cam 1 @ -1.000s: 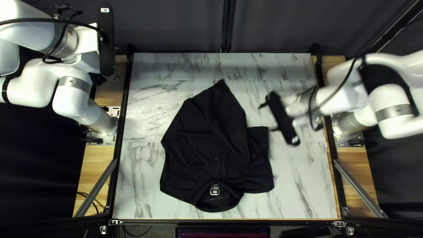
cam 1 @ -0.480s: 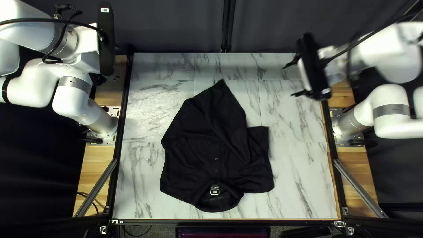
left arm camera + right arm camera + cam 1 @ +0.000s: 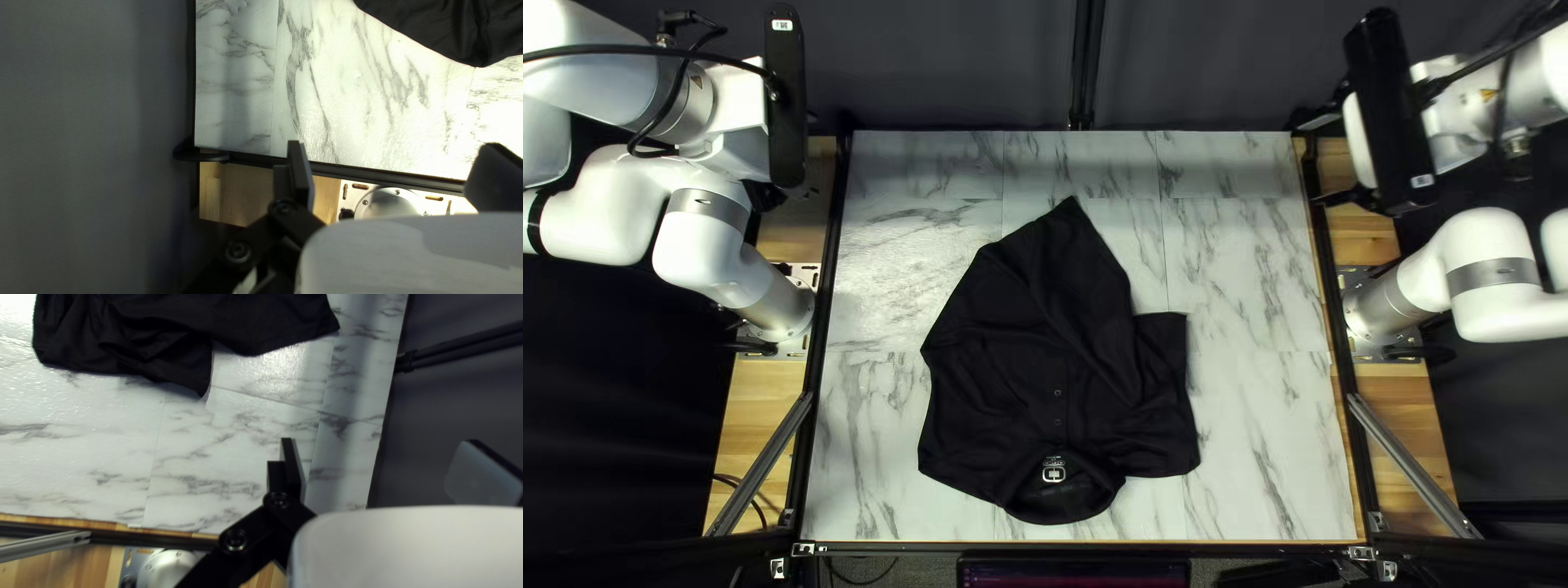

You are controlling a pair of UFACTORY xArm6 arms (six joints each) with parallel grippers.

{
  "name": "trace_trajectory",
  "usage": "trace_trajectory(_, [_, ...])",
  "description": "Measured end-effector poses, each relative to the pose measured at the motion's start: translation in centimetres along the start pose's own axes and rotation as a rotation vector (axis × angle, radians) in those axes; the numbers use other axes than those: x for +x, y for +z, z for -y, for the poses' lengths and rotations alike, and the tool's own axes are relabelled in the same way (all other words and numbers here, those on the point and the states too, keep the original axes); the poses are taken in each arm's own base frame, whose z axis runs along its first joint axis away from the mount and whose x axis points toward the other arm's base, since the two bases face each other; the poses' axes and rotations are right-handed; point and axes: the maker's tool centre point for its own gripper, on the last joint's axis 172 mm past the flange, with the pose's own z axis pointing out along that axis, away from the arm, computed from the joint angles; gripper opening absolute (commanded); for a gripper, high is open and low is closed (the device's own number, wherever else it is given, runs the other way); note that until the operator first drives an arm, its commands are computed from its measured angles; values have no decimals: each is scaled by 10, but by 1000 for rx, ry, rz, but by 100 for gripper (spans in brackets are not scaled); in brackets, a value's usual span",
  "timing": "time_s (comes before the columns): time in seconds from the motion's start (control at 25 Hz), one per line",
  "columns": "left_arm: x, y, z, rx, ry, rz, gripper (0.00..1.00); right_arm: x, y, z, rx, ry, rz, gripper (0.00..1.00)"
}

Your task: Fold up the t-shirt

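At the upper left of the top left view, the left gripper [image 3: 395, 158] stood wide open and empty. The t-shirt [image 3: 1035, 359] lay centrally, down and inward from both grippers, its long axis running toward the collar [image 3: 1060, 515], lower centre. The right gripper [image 3: 381, 452], upper right, gaped, holding nothing; neither seemed clearly nearer.
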Motion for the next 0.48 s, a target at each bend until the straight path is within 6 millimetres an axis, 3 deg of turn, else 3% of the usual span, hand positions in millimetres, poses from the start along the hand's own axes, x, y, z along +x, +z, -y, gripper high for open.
trace_trajectory(0.48, [0,0,0,0,0,0,100,-3,-6,1,-13,21,7,100])
